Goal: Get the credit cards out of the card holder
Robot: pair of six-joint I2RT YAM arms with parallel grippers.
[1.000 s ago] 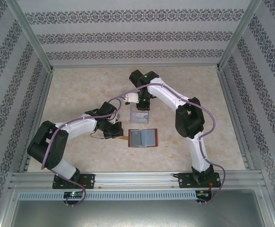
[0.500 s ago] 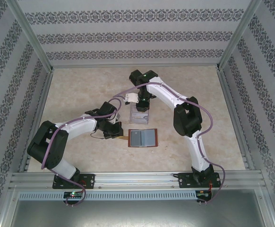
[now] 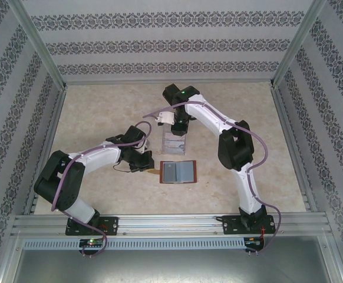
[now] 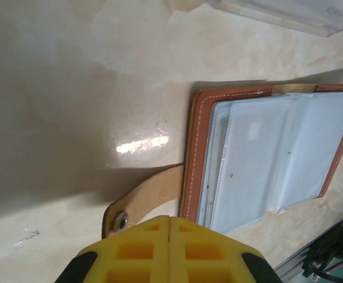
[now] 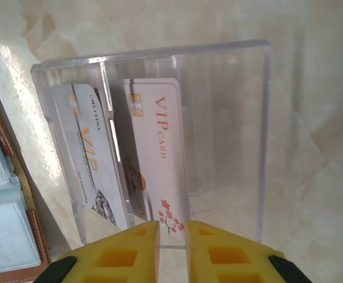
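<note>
Though unconfirmed (seemingly bare sleeves (image 4: pixel 260 171)), looks nearly done: two credit cards (image 5: pixel 154 153) in clear tray (image 5: pixel 230 118) by slightly parted, empty right jaws; left jaws shut empty beside open card holder (image 4: pixel 193 153)

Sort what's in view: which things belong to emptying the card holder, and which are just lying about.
Job: card holder, cards, left gripper, right gripper, clear tray, which the cards stand in.
Lying about: frame rail.
</note>
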